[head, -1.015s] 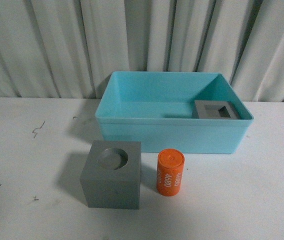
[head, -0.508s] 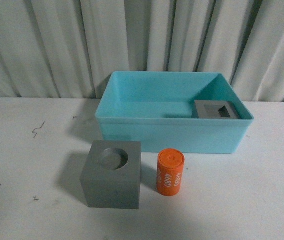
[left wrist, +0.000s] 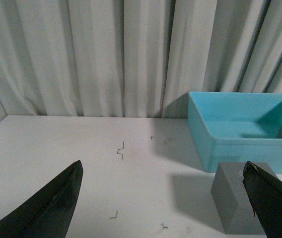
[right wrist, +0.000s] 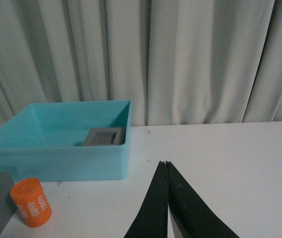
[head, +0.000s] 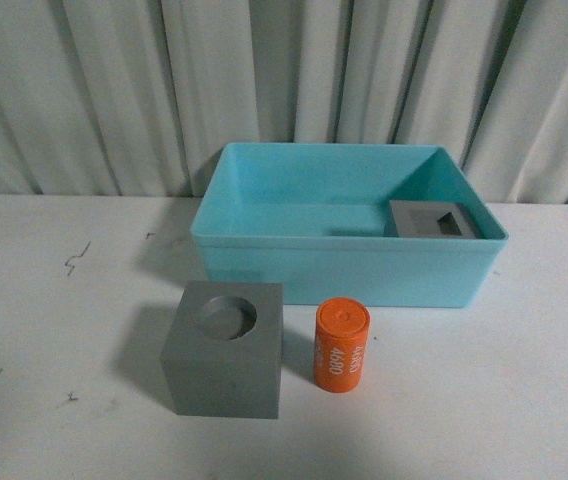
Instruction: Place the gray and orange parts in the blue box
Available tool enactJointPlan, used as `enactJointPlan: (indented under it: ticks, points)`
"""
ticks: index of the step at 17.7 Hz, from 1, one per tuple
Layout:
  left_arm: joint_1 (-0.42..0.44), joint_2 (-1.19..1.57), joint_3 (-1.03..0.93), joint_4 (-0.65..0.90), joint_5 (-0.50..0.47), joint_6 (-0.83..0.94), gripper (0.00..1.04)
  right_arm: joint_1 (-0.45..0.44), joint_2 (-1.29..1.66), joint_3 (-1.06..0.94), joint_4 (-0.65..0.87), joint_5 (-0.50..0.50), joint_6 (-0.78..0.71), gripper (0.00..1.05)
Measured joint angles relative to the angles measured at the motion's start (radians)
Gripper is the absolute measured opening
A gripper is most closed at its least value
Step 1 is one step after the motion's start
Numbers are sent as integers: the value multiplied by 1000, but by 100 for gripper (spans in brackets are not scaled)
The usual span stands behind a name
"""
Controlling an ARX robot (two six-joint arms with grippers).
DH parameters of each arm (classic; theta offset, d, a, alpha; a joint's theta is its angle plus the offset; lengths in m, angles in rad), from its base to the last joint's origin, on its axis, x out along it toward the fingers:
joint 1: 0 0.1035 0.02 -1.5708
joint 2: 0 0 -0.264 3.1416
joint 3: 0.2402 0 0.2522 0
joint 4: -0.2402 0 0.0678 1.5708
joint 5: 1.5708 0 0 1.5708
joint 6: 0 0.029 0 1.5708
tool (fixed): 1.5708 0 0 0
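- The blue box (head: 349, 272) sits on the white tabletop (head: 54, 330), toward the back, close to the gray curtain (head: 114, 90). Its long side runs from left to right, and its open side faces up.
- The gray cube with the rectangular hole (head: 431, 220) is inside the blue box, at the right end, close to the right wall. Its hole faces up (the front wall of the box hides its lower part).
- The gray cube with the round hole (head: 224, 350) is outside the box, on the tabletop in front of it and a bit to the left. Its round hole faces up. It does not touch the box.
- The orange cylinder (head: 341, 346) stands on its end just beside that cube, on the cube's right, with a small gap between them. Its long way goes up and down, and its round top faces up. The white digits run along its side, turned sideways.
- The left claw (left wrist: 162, 166) is spread wide apart. Nothing is between its two dark fingers (left wrist: 51, 206), only bare tabletop.
- The right claw (right wrist: 165, 164) is pressed together, tip against tip, and it holds nothing. In its wrist view the box and the orange cylinder lie off to one side, well apart from the tips.
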Motion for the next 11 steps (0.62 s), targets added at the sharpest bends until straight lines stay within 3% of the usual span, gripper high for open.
enactJointPlan:
  ticks: [3, 4, 8, 10, 11]
  points:
    - [0, 0, 0, 0, 1, 0, 98, 0, -7, 0, -2, 0, -1, 2]
    - [0, 0, 0, 0, 1, 0, 98, 0, -7, 0, -1, 0, -1, 7]
    - [0, 0, 0, 0, 1, 0, 98, 0, -7, 0, -2, 0, -1, 55]
    - [-2, 4, 3, -19, -8, -6, 98, 0, -7, 0, -2, 0, -1, 72]
    - [-37, 65, 64, -179, -91, -64, 98, 0, -7, 0, -2, 0, -1, 80]
